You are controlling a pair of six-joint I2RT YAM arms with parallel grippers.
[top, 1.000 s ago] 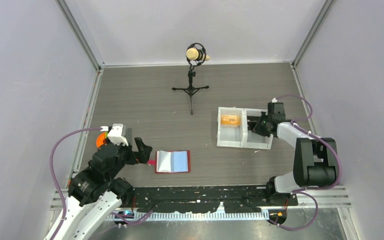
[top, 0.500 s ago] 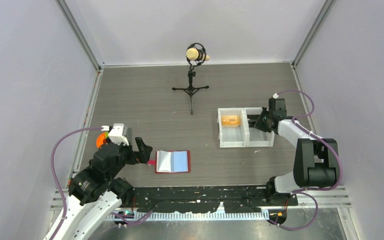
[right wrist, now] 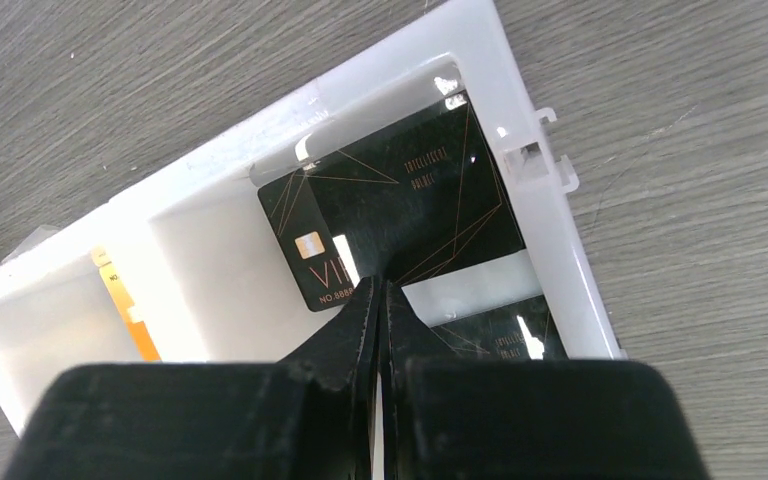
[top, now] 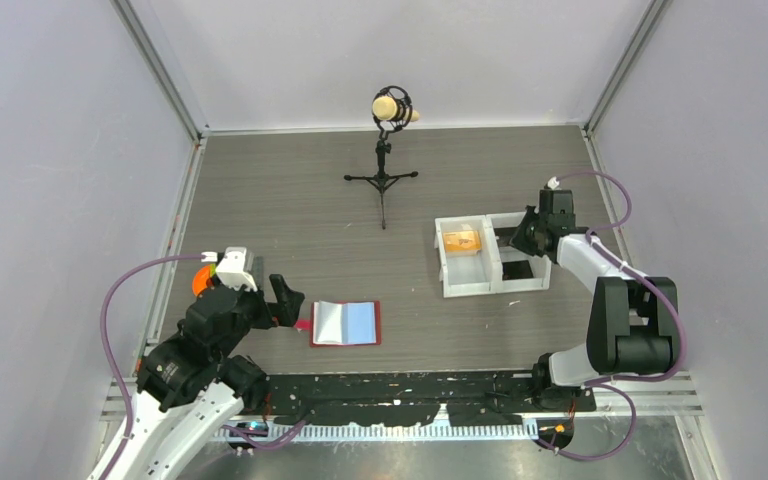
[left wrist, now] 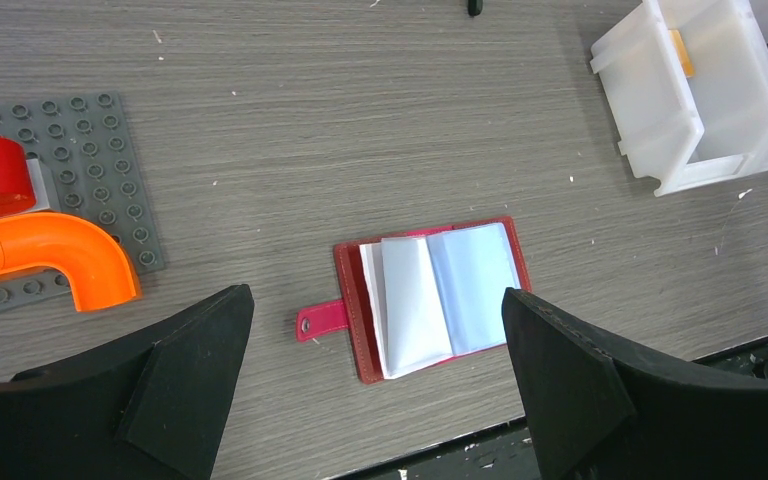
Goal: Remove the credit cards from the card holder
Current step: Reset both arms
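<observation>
Built alike: black joint housings, white shells on the links of the left arm (top: 175,430) and the right arm (top: 585,262). Wired with a purple cable (top: 110,300) looping from each wrist to its base. Topped with a white camera block (top: 235,268) on the left wrist. Tipped with matte black fingers (left wrist: 570,390), broad and wedge-shaped.

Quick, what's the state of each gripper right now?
Left gripper: open, holding nothing.
Right gripper: shut, holding nothing, over a black card in the tray.
</observation>
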